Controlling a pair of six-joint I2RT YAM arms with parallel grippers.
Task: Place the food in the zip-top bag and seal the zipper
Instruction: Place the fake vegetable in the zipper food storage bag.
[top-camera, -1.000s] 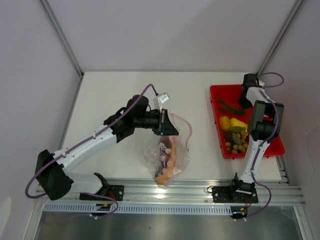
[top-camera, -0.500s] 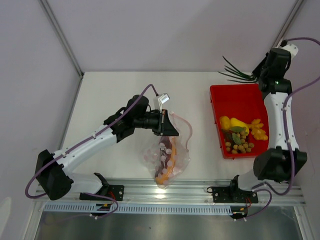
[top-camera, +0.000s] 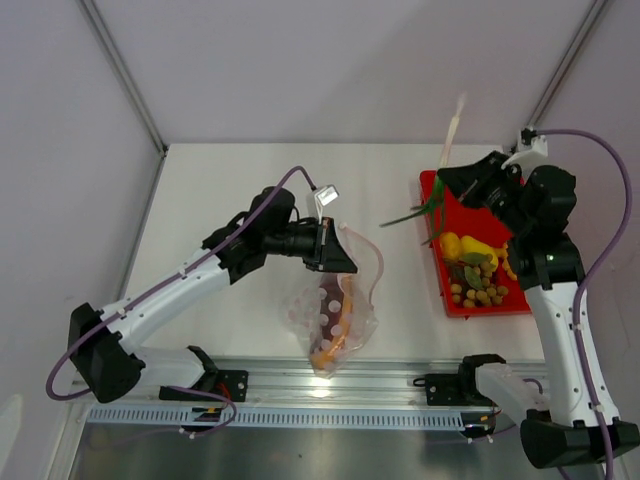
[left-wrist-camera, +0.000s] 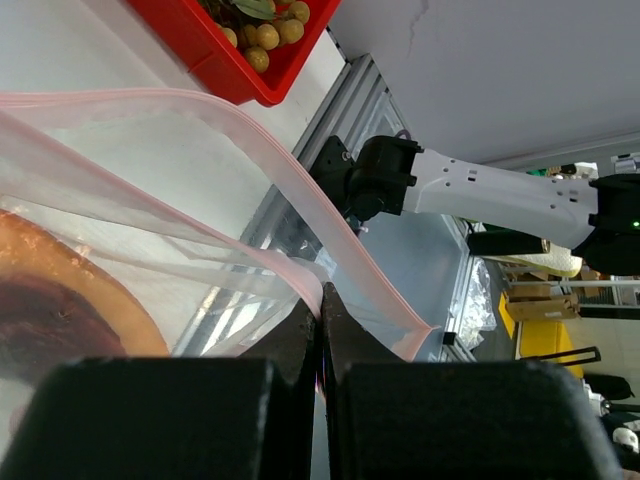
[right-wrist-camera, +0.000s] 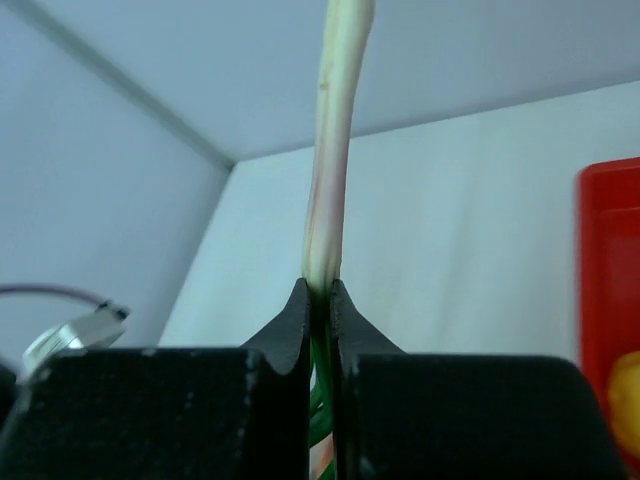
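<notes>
The clear zip-top bag (top-camera: 335, 318) with pinkish dots hangs from my left gripper (top-camera: 340, 252), which is shut on its mouth edge. In the left wrist view the pink zipper (left-wrist-camera: 250, 120) curves away from the shut left gripper (left-wrist-camera: 320, 305), and a long orange-brown and dark red food item (left-wrist-camera: 90, 310) lies inside the bag. My right gripper (top-camera: 446, 183) is shut on the green onion (top-camera: 452, 128) above the red tray's left rim; green leaves (top-camera: 412, 215) trail toward the bag. The pale stalk (right-wrist-camera: 335, 150) rises from the shut right gripper (right-wrist-camera: 320, 290). A yellow pepper (top-camera: 463, 245) and grapes (top-camera: 475, 290) lie in the tray.
The red tray (top-camera: 435, 262) sits at the right of the white table, close to the right arm's column. An aluminium rail (top-camera: 400, 378) runs along the near edge. Grey walls close in the back and both sides.
The right arm has lifted the green onion out of the tray and swung it from the back right corner leftward over the tray's left rim. The left arm and bag have not moved.
</notes>
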